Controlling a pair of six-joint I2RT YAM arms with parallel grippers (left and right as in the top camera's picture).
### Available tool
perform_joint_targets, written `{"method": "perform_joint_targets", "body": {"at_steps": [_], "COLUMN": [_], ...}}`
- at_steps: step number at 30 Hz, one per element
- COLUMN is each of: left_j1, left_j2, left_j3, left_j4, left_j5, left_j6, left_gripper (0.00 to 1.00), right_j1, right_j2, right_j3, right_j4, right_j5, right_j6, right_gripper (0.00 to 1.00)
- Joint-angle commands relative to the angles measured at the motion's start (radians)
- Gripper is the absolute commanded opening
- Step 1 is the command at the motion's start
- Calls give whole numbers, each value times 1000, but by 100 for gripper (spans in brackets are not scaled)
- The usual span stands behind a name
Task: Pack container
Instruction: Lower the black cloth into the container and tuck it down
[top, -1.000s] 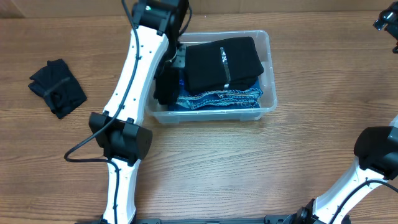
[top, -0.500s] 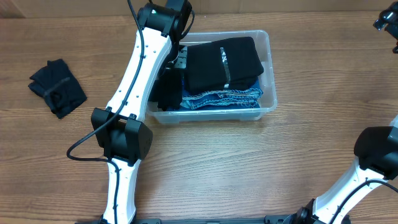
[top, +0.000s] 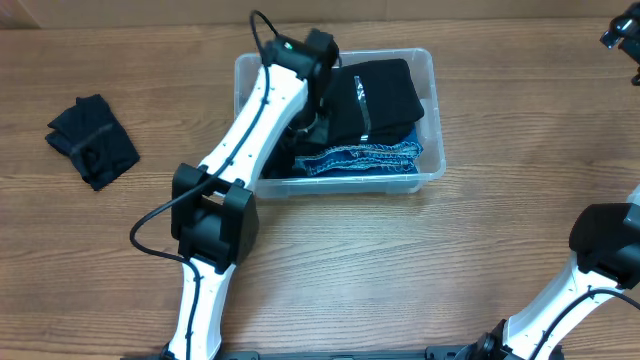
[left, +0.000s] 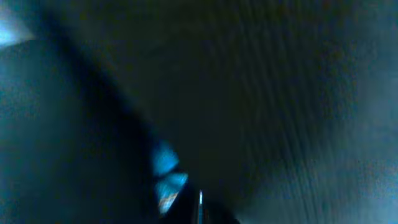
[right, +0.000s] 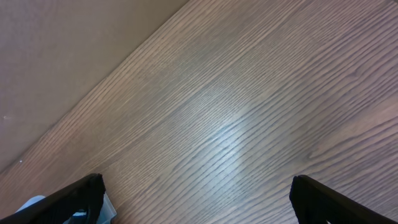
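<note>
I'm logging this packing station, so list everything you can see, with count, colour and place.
container: one, clear, far middle of the table.
folded garment: one, black, on top inside the container.
denim garment: one, blue, under the black one.
small cloth: one, black, table's left side.
table: one, brown wood.
left arm: one, white and black, wrist down in the container.
right gripper: one, black, open above the wood.

The overhead camera looks straight down on the desk (top: 400, 270) from well above, with the container (top: 436, 110) just above centre. The left wrist camera sits inside the container, so near the dark cloth (left: 280, 93) that everything blurs. The right wrist camera, well right of the container, faces bare desk wood from close by. It shares the desk, the strip behind it and a corner of the container with the overhead view.
</note>
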Motion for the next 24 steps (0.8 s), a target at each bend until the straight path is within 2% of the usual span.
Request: {"method": "perform_joint_targets", "body": {"at_steps": [1,8,16,19,24], "left_j1": [23,36,29,31,61], "left_j2": [-30,-34,-36,-36,-36], "left_j3": [-70,-27,285,305,293], "left_j4": [39,51,-139,-192,-224], "left_j5": [-12,-14,-15,-23,-126], "left_j6": [1,41,73,73,19], "left_gripper": [4,4,4,4,4], "right_j1": [-4,-4,-4,-4,-4], "right_j2": [-7,-7,-7,-7,-7], "right_j3": [3,3,3,3,3], "right_j4": [5,5,5,5,5], "right_j5": [-2,-2,-2,-2,-2], "right_j6": [0,0,0,0,0], "right_gripper": [100,100,100,100,100]}}
